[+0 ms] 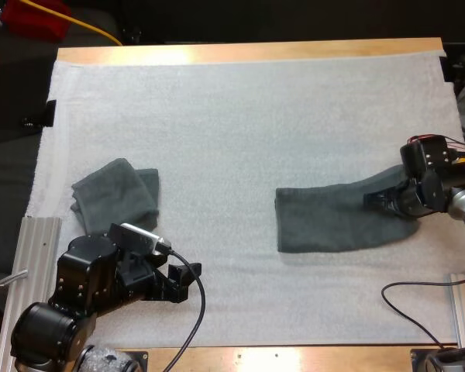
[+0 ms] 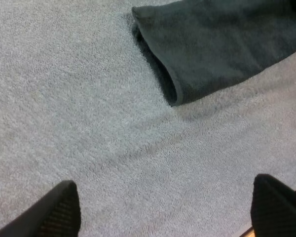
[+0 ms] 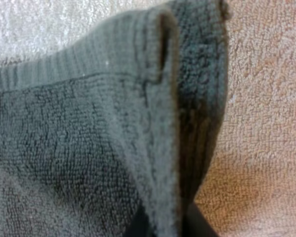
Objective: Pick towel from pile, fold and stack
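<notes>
Towel [image 1: 333, 221] near the mat [image 1: 240, 116]'s right edge is pinched at its raised end by the right gripper [image 1: 381, 201], likely for folding, while the left gripper [image 1: 182, 280] hovers spread wide, empty.

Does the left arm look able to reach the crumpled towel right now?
Probably yes. The left gripper is open and empty, and the crumpled towel lies close by on the mat with nothing between them. The gripper faces the other towel, so it would have to turn.
</notes>
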